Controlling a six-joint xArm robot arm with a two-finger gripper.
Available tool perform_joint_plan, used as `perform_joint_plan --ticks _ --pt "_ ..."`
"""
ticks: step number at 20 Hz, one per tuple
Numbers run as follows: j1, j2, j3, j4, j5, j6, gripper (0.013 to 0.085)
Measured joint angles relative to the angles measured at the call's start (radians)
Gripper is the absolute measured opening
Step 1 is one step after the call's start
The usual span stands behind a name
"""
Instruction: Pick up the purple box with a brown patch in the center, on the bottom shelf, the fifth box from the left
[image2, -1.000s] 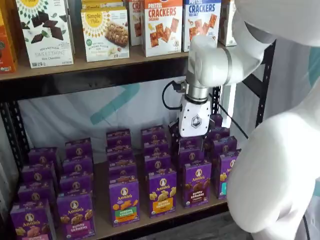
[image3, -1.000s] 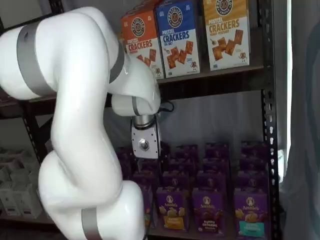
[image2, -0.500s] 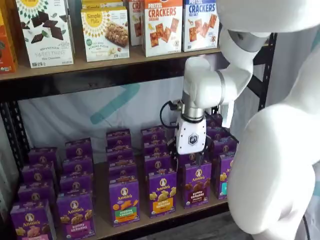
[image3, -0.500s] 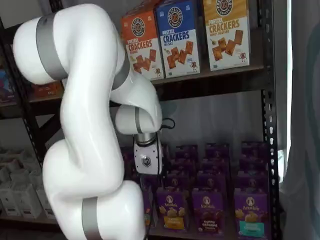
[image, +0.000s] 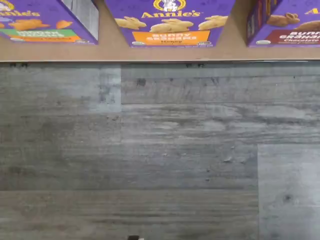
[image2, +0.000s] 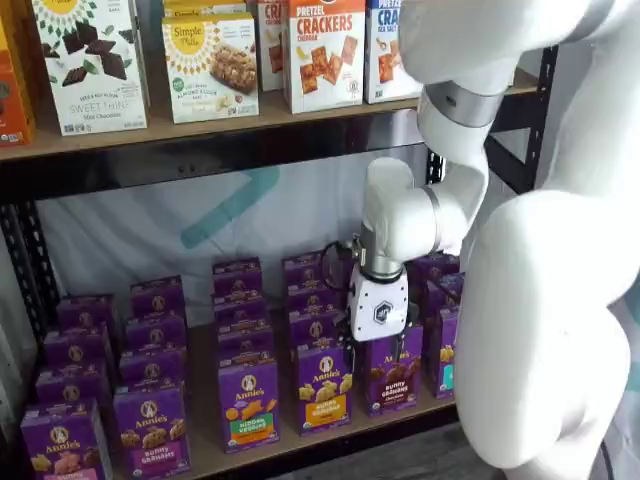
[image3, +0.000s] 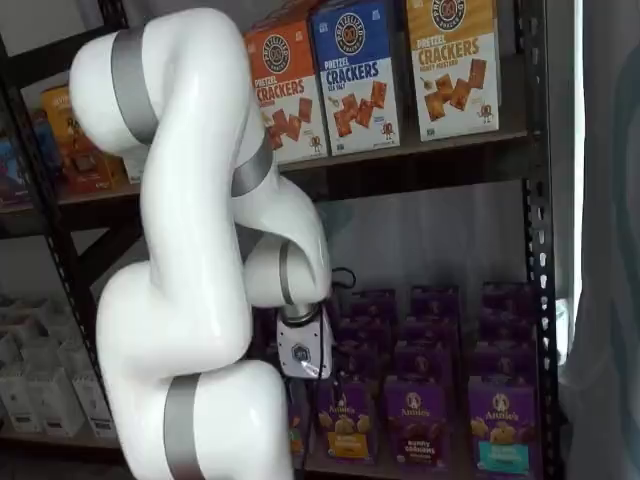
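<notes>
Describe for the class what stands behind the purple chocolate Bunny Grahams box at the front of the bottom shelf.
Behind the purple box more purple cartons stand in a row toward the back of the bottom shelf. The gripper and arm cover the nearest ones, so their fronts cannot be read.

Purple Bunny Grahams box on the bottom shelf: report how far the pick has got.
Done: the white gripper with black fingers hangs out in front of the shelf, not yet at the small purple Bunny Grahams carton with brown cookies. In hand: nothing; the carton stands on the brown wooden bottom shelf. Left: reaching the carton, closing on it and lifting it out. The fingers are open.
</notes>
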Motion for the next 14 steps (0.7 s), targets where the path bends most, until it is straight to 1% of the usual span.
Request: perform_joint_plan --ticks 1,2,4,6,7,8,11,12,13,14 --pt "-0.003 0.022 -0.007 -0.008 -0.015 0.003 0.0850" --pt "-0.005 0.043 -0.015 0.002 -0.030 -0.009 0.0850" --pt "-0.015 0.093 -0.037 -0.010 -0.059 -0.008 0.0850" --pt "-0.024 0.147 -0.069 0.022 -0.068 -0.047 0.0850" --pt "-0.030 0.172 -0.086 0.016 -0.070 -0.047 0.0850" --pt "-0.038 0.196 -0.101 -0.006 -0.079 -0.035 0.0850" --pt "-0.055 0.253 -0.142 -0.024 -0.091 -0.036 0.0850" --pt "-0.063 0.274 -0.160 -0.038 -0.090 -0.030 0.0850" --pt "-0.072 0.292 -0.176 -0.063 -0.089 -0.014 0.0850" --pt "-0.081 0.307 -0.190 -0.103 -0.087 0.016 0.0850"
